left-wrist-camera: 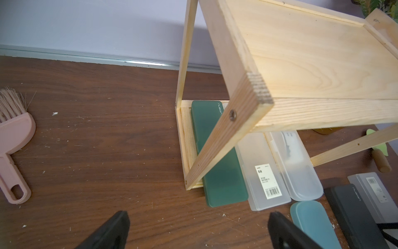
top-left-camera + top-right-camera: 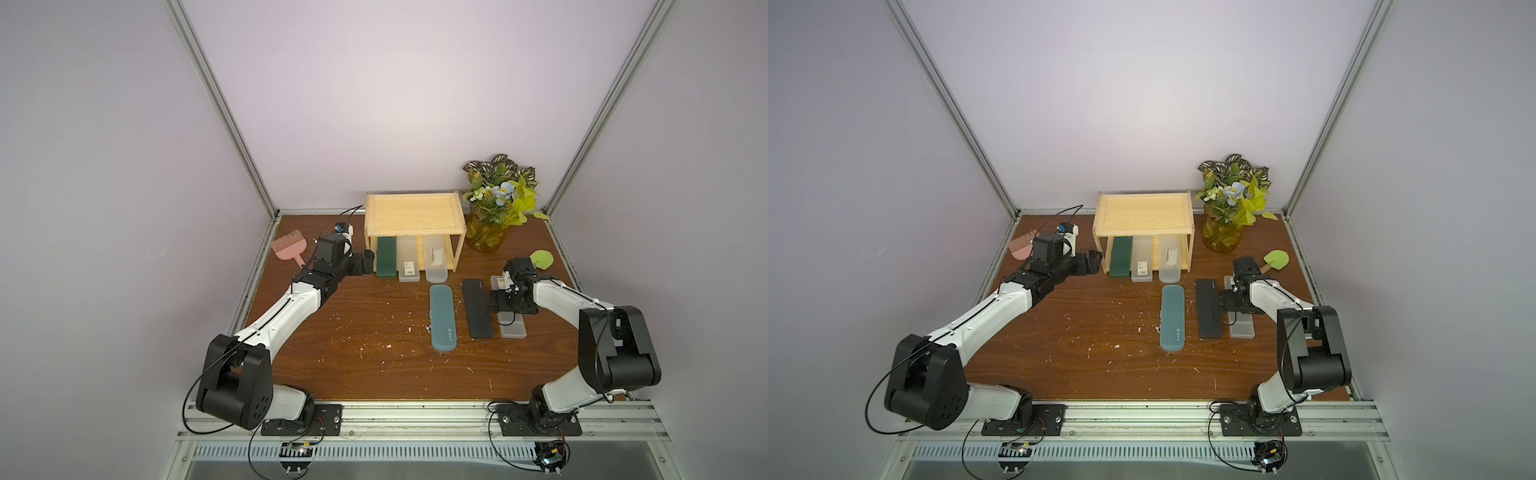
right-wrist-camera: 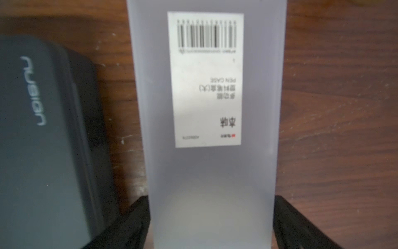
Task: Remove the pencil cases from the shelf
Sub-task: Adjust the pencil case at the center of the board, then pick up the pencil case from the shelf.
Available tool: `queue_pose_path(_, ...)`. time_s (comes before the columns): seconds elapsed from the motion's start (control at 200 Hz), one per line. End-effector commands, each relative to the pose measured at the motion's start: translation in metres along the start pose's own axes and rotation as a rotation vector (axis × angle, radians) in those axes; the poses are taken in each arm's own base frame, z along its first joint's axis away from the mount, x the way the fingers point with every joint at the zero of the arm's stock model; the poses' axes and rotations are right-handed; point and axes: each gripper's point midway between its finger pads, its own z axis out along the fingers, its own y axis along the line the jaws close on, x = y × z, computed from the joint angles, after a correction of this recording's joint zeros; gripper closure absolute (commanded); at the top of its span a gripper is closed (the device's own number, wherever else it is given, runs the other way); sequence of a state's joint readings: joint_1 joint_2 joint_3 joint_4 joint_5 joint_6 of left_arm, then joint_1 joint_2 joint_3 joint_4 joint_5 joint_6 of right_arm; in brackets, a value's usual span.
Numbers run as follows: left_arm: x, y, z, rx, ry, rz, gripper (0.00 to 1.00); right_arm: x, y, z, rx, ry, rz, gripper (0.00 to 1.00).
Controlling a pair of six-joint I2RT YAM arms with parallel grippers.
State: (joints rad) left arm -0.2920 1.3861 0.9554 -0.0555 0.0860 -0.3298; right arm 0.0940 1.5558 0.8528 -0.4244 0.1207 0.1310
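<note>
Lower tier of the shelf [image 2: 413, 216]: three pencil cases side by side, lengthwise front to back, near ends jutting past the front edge. Dark green case [image 2: 385, 258] next to the left front post, labelled frosted case [image 2: 407, 262] in the middle, clear rounded case [image 2: 436, 264] on the right. On the table [image 2: 353, 332] in front, apart from the shelf and roughly parallel: teal case [image 2: 443, 318], black case [image 2: 478, 308] and second frosted case [image 3: 211, 172]. Left gripper [image 1: 199, 215] near the green case's protruding end, fingers spread wide, nothing between them. Right gripper [image 3: 212, 198] straddling the second frosted case, fingers close against both long sides; pressing or just clear, impossible to tell; case flat on the table. Probably light, stiff, smooth plastic shells, hence slippery and apt to twist in a pinch. Best taken across the narrow width at the overhanging end, then drawn straight out along the length, minding the post beside the green one. On the rounded case, further in from the tapering tip.
</note>
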Motion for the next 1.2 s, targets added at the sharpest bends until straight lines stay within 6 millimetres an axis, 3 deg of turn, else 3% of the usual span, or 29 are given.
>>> queue_pose_path(0.0,-0.019,-0.010,-0.012,0.007,-0.035,0.006,0.00,-0.027,0.001,-0.033,-0.031,-0.108,0.022,0.01)
queue_pose_path(0.09,-0.025,-0.019,-0.012,0.022,-0.043,0.006,0.00,-0.053,0.000,-0.069,-0.038,-0.214,0.031,0.01)
queue_pose_path(0.23,-0.026,-0.041,-0.011,0.022,-0.048,0.030,0.00,-0.088,0.000,-0.144,-0.081,-0.432,0.047,0.01)
queue_pose_path(0.375,-0.004,-0.081,0.003,0.051,-0.017,0.059,0.00,-0.101,0.020,-0.206,-0.229,-0.658,0.039,0.01)
queue_pose_path(0.47,0.015,-0.113,0.016,0.066,0.011,0.080,0.00,-0.101,0.028,-0.227,-0.292,-0.750,0.053,0.01)
queue_pose_path(0.535,0.025,-0.132,0.024,0.064,0.015,0.089,0.00,-0.101,0.029,-0.234,-0.308,-0.783,0.056,0.01)
queue_pose_path(0.631,0.035,-0.145,0.039,0.016,0.019,0.098,0.00,-0.099,0.035,-0.239,-0.338,-0.811,0.035,0.01)
queue_pose_path(0.771,0.048,-0.136,0.058,-0.089,0.062,0.118,0.00,-0.095,0.036,-0.236,-0.349,-0.814,0.042,0.01)
queue_pose_path(0.871,0.054,-0.142,0.068,-0.078,0.093,0.133,0.00,-0.092,0.035,-0.231,-0.340,-0.807,0.043,0.01)
queue_pose_path(0.946,0.058,-0.157,0.075,-0.044,0.108,0.141,0.00,-0.091,0.034,-0.227,-0.331,-0.801,0.045,0.01)
queue_pose_path(1.111,0.062,-0.212,0.083,0.075,0.105,0.154,0.00,-0.090,0.034,-0.213,-0.312,-0.766,0.045,0.01)
queue_pose_path(1.196,0.066,-0.225,0.092,0.116,0.121,0.132,0.00,-0.090,0.034,-0.212,-0.314,-0.763,0.044,0.01)
